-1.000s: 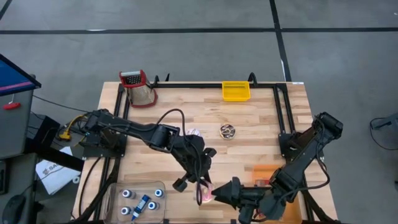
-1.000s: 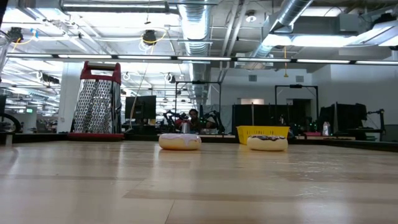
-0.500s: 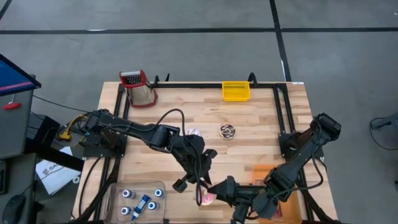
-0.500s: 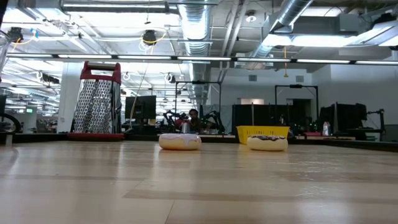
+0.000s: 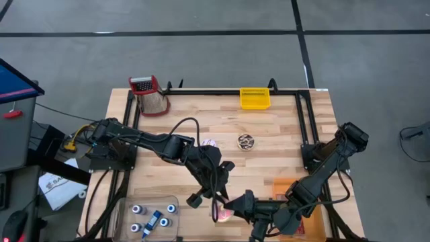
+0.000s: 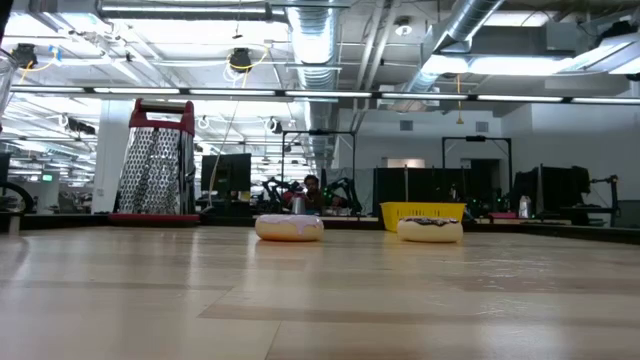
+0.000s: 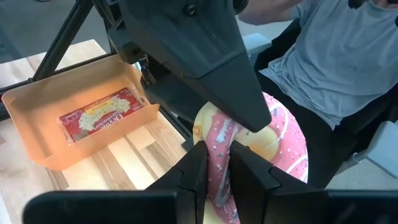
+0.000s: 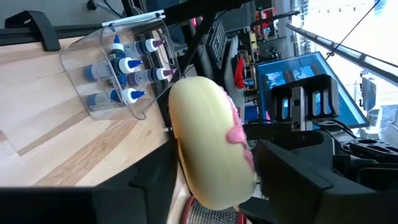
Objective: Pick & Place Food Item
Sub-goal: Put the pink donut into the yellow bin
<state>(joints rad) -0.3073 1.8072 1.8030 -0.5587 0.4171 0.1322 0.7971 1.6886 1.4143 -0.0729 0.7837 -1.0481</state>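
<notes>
A pink-frosted donut [image 5: 222, 214] is held up in the air near the table's near edge, between both arms. My left gripper [image 7: 219, 182] is shut on it. My right gripper [image 8: 214, 177] reaches in from the table's right, and the donut [image 8: 208, 146] fills the gap between its two fingers. A white-iced donut [image 5: 210, 143] and a chocolate donut [image 5: 246, 142] lie flat on the table's middle; the low view also shows the white-iced one [image 6: 289, 227] and the chocolate one [image 6: 430, 230]. My left gripper pinches the donut's ring [image 7: 217, 149] between its two fingers, one in the hole and one outside the rim. The fingers slant down from the far left. The donut stands on edge, lifted clear of the table. My right gripper has one finger [image 8: 292, 177] at the donut's frosted face [image 8: 239, 134] and the other [image 8: 146, 183] at its plain underside. It comes almost level from the table's right. The donut stands on edge between them, clear of the table.
An orange tray [image 7: 37, 134] with a popcorn packet [image 7: 99, 112] sits at the near right. A clear box of small bottles [image 5: 151, 215] is at the near left. At the far edge stand a grater [image 5: 149, 94] and a yellow bin [image 5: 255, 99]. A seated person [image 7: 348, 56] is beyond the near edge.
My right gripper has moved toward the table's left, up to the donut that my left gripper holds still.
</notes>
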